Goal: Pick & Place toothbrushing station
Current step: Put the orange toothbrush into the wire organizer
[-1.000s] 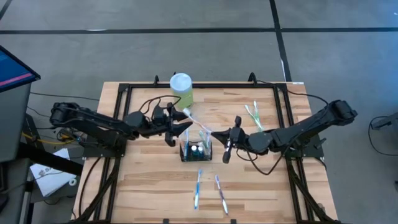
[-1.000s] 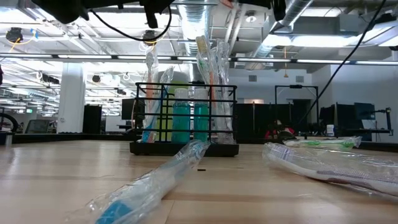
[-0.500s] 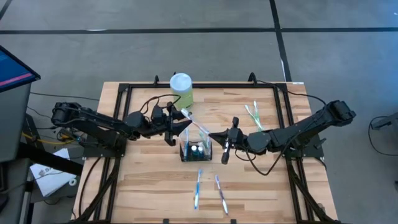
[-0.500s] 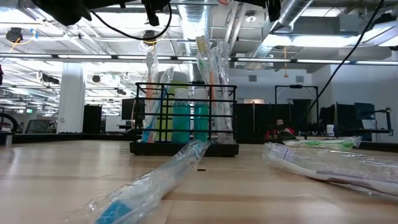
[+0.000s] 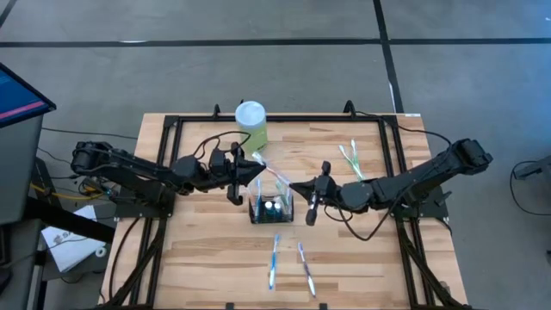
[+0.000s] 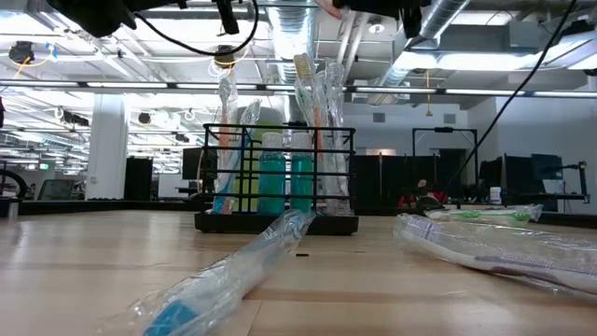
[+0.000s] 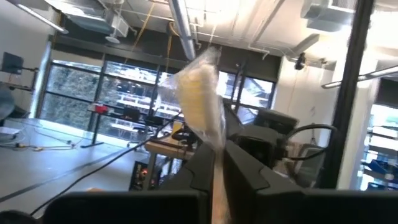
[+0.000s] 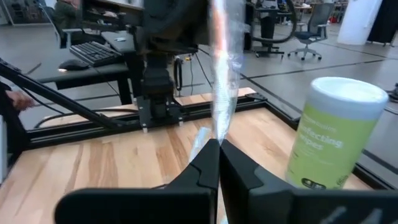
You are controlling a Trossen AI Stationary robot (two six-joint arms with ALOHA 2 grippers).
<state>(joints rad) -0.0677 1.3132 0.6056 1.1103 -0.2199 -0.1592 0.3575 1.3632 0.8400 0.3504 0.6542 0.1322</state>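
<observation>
A: What's on the surface [image 5: 198, 258]?

B: A wooden top with both arms reaching in from its side edges. Biggest item is the pale green bottle [image 5: 251, 123] with a white cap, near the far edge. In the middle stands the black mesh caddy [image 5: 271, 207], upright, already holding a few wrapped toothbrushes and two teal tubes.

A: And the arms?

B: They meet just above the caddy. The left claw [image 5: 258, 169] is clenched on one end of a wrapped toothbrush [image 5: 275, 175]; its wrist view shows the wrapper pinched between its fingers. The right claw [image 5: 294, 188] is clenched on the other end of the same toothbrush, so it spans between them, slanting over the caddy's far side.

A: How far along is it?

B: Partway, I'd say. Some brushes are in the caddy. This one is in the air, not yet in a compartment. Two more wrapped toothbrushes [image 5: 274, 261] lie near the front edge, and a green pair [image 5: 349, 158] lies toward the right edge, well apart from the caddy. Those still look left to do.
</observation>
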